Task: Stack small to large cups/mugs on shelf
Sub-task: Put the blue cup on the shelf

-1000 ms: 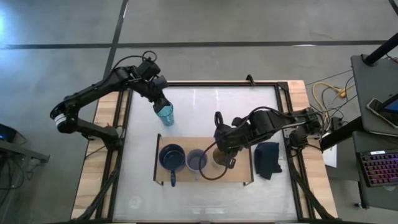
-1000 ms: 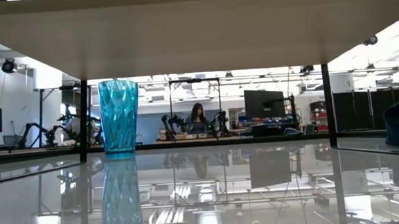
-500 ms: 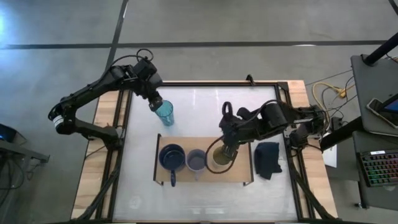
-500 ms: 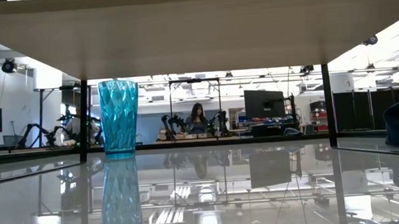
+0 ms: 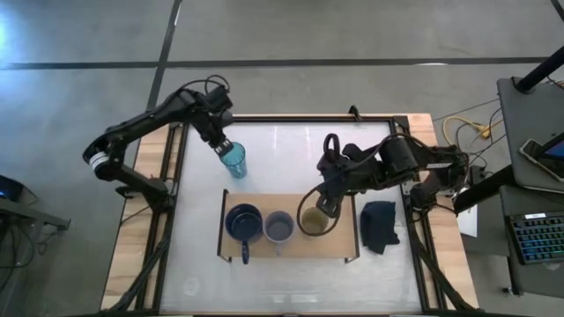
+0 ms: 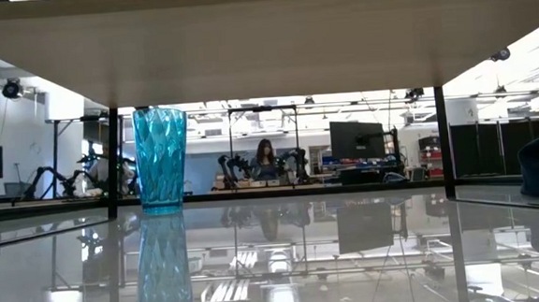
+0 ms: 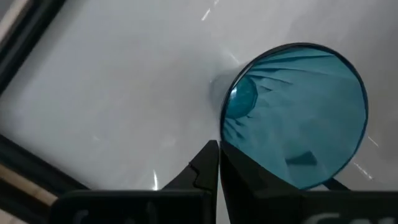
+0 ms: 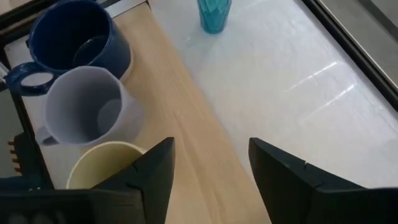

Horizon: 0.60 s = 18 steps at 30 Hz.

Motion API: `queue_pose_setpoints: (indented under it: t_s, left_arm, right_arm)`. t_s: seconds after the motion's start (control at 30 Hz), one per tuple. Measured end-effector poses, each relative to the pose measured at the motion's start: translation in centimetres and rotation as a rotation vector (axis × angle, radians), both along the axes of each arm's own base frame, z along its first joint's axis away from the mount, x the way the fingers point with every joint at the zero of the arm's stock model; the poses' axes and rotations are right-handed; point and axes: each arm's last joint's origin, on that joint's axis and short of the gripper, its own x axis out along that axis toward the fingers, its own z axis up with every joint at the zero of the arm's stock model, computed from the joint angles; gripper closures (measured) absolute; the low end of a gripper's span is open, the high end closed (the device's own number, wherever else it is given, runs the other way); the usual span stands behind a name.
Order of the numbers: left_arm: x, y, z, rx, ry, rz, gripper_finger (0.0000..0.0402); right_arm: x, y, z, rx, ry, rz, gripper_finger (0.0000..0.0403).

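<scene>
On the light-wood shelf (image 5: 342,243) three cups stand in a row: a navy mug (image 5: 243,221), a grey mug (image 5: 278,228) and a tan cup (image 5: 314,221). My right gripper (image 5: 328,205) hangs open over the tan cup's far right rim; in the right wrist view its fingers (image 8: 208,149) stand apart with the tan cup (image 8: 102,167) beside one of them. A teal tumbler (image 5: 234,161) stands upright on the white table, beyond the shelf's left end. My left gripper (image 5: 220,145) is shut at the tumbler's far left, and its tips (image 7: 217,152) show against the rim of the tumbler (image 7: 298,112).
A dark folded cloth (image 5: 380,225) lies on the table right of the shelf. The low view looks under the shelf board (image 6: 263,39), between its black frame legs, at the tumbler (image 6: 161,158). Bare white table lies between the tumbler and the right arm.
My right gripper has opened and let go of the tan cup, which stays upright on the shelf to the right of the grey mug. The gripper has drawn back toward the table's far right. The tumbler has not moved.
</scene>
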Motion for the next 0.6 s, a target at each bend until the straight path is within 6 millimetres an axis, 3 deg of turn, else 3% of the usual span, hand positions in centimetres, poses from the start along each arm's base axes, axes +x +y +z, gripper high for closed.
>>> queue_pose_setpoints:
  t_s: [0.23,0.6]
  left_arm:
    - [0.7,0.4,-0.5,-0.041,-0.035,-0.013,0.0402]
    - [-0.3,-0.3,1.7,0.083,-0.07,-0.071,0.0402]
  right_arm:
    - [-0.1,0.0,0.1,0.011,-0.005,-0.014,0.0204]
    - [-0.1,0.0,0.0,0.0,-0.001,0.001,0.0204]
